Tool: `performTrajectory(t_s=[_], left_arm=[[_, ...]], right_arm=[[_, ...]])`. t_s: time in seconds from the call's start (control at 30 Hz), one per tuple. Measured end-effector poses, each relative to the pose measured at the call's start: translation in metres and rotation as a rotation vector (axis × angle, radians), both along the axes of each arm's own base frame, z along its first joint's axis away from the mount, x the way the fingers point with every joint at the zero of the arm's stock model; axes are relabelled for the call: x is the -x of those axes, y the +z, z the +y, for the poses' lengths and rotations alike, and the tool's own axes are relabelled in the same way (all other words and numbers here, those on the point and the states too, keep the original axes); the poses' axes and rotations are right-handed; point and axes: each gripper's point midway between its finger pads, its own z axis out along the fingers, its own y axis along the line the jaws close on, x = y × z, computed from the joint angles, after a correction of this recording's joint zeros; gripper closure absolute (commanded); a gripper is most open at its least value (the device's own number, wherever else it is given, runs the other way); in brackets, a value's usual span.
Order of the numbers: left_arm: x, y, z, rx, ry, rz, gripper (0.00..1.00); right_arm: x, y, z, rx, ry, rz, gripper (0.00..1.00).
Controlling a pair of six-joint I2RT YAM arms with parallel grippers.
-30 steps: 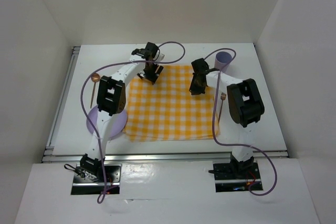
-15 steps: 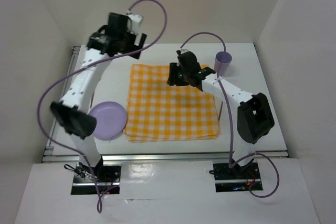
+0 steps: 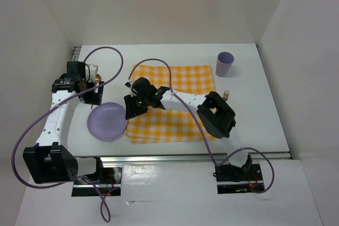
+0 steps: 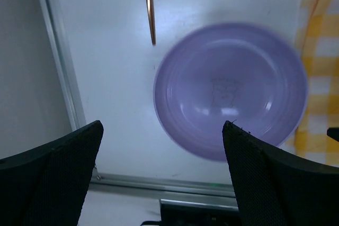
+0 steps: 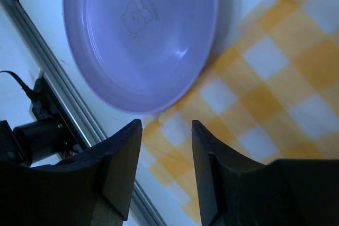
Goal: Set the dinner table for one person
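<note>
The right end effector (image 5: 166,130) has its two fingers parted by a narrow gap and holds nothing. Through the gap shows the yellow-and-white checked cloth (image 5: 265,83). It hangs over the cloth's edge, just beside the purple plate (image 5: 137,30), on the side of the plate away from the metal rail (image 3: 60,101). The left end effector (image 4: 161,128) has its fingers spread wide and is also empty. It hangs above the table (image 3: 259,115) past the plate's far rim, and its wrist view looks down on the plate ahead of the fingers. Neither end effector is seen touching the plate or the table.

The table lies below both end effectors, white and flat, and carries everything. The plate rests on it, with a small bear drawing on its floor and its rim meeting the cloth's edge. A copper-coloured utensil (image 4: 150,3) lies on the table just past the plate's far rim, its handle end pointing at the rim and close to it. The rail runs along the table's edge on the side of the plate opposite the cloth. A purple cup (image 3: 225,64) stands upright well apart from the plate, past the cloth's far corner. The tines of a fork (image 3: 226,95) show across the cloth from the plate, the rest hidden by the right arm.
</note>
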Motion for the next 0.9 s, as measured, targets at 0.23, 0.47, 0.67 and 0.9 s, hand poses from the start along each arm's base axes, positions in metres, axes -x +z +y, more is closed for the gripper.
performTrajectory(t_s=[0.23,0.47,0.67,0.9], left_arm=[[0.041,-0.016,0.005,0.041,0.041,0.018,0.0],[0.045,-0.001,0.004,0.048,0.036,-0.046,0.0],[0.047,-0.002,0.005,0.053,0.043,-0.04,0.0],[0.049,-0.004,0.005,0.054,0.045,-0.032,0.0]], right_arm=[[0.005,-0.052,0.025,0.016,-0.009,0.124,0.69],[0.002,-0.057,0.033,-0.014,-0.038,0.173,0.84],[-0.003,-0.055,0.043,-0.037,-0.033,0.167,1.0],[-0.006,-0.054,0.052,-0.054,-0.02,0.175,1.0]])
